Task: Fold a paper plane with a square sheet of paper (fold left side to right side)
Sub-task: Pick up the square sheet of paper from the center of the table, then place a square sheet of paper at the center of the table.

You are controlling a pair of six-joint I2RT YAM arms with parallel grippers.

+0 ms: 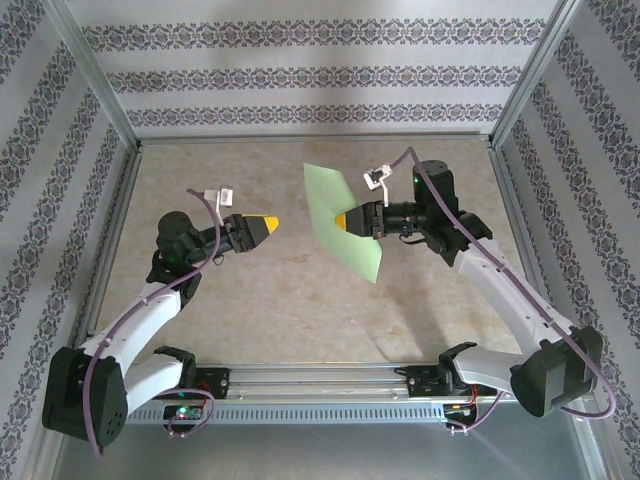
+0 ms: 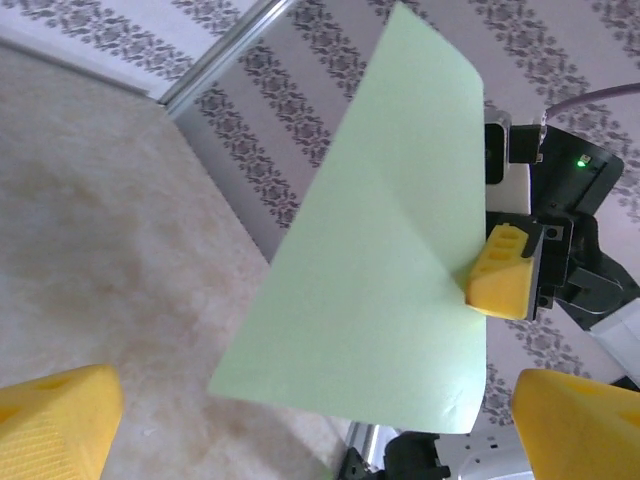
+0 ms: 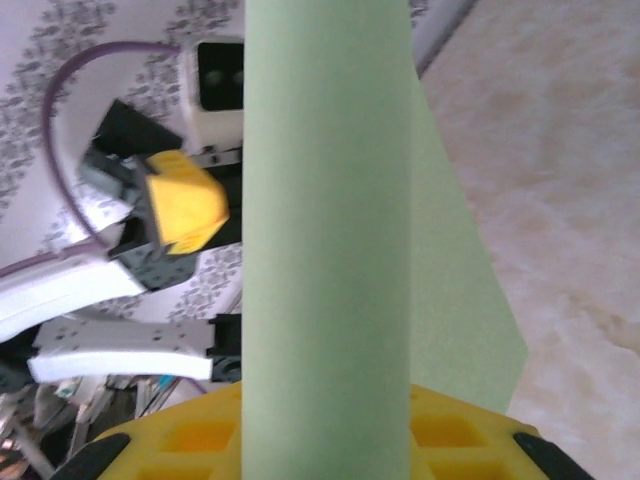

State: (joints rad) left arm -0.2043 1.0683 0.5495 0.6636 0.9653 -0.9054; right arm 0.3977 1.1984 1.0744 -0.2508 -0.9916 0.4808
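Here, the right end effector (image 1: 350, 221) holds the thin light-green square sheet of paper (image 1: 330, 195) up off the beige tabletop (image 1: 300, 300).
Its jaws pinch the sheet's right edge. The free left side faces the left end effector (image 1: 262, 228), which is wide open, empty and well apart.

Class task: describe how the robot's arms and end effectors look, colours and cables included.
The left arm and right arm are white with black joints, each trailing a purple cable. The left end effector and right end effector have yellow wedge-shaped fingers.
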